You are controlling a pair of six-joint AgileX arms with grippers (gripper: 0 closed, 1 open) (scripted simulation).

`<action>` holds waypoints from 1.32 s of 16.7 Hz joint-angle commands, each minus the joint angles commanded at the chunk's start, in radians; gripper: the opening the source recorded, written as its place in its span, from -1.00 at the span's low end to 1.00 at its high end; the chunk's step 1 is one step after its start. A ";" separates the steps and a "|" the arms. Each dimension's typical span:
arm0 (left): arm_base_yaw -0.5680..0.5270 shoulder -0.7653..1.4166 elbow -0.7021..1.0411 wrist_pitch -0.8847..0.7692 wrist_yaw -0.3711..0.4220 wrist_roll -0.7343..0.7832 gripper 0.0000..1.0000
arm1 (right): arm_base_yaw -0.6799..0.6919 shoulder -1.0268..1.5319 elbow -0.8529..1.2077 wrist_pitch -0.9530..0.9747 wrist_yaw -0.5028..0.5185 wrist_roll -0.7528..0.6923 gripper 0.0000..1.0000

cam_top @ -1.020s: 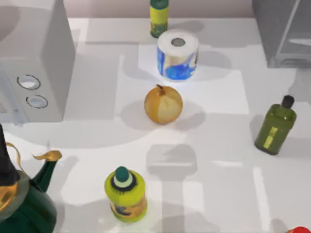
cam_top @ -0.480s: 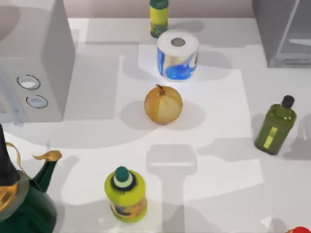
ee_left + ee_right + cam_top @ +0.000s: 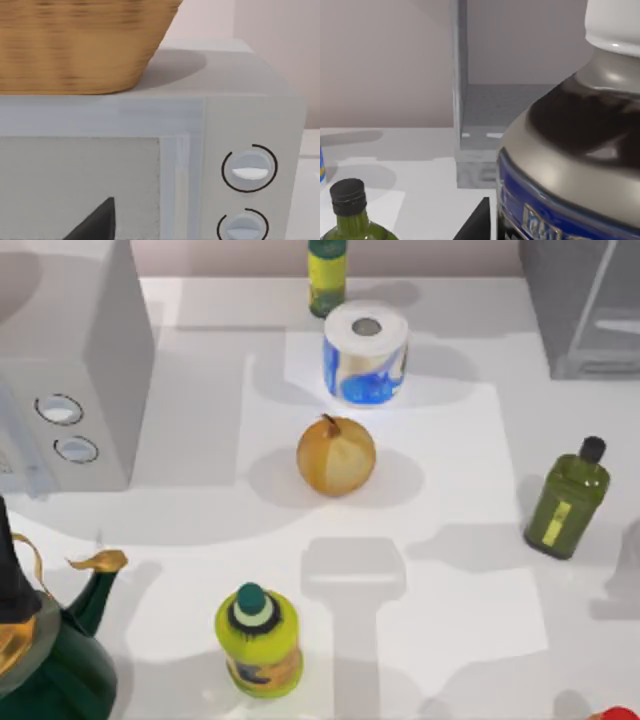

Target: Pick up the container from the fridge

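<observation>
With the fridge point(image 3: 485, 145) open just behind it, the container point(image 3: 575, 150) stands upright right against the right wrist camera, so the right arm is nearer; whether its fingers clasp it, I cannot tell.

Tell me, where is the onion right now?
The onion sits near the middle of the table in the top view, just in front of the blue-and-white paper roll, with the pale grey box off to its left.

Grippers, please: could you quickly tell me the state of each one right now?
Left gripper: by the microwave, state cannot be told.
Right gripper: beside the container, state cannot be told.
</observation>
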 joint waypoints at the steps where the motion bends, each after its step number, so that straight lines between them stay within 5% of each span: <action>1: 0.000 0.000 0.000 0.000 0.000 0.000 1.00 | 0.000 0.000 0.000 0.000 0.000 0.000 -1.00; 6: 0.000 0.000 0.000 0.000 0.000 0.000 1.00 | 0.006 0.012 0.006 0.011 0.007 0.001 -1.00; 10: 0.000 0.000 0.000 0.000 0.000 0.000 1.00 | 0.131 0.121 0.061 0.132 0.129 -0.005 -1.00; 15: 0.000 0.000 0.000 0.000 0.000 0.000 1.00 | 0.438 0.429 0.142 0.368 0.425 0.009 -1.00; 22: 0.000 0.000 0.000 0.000 0.000 0.000 1.00 | 0.985 1.027 0.235 0.696 0.969 0.083 -1.00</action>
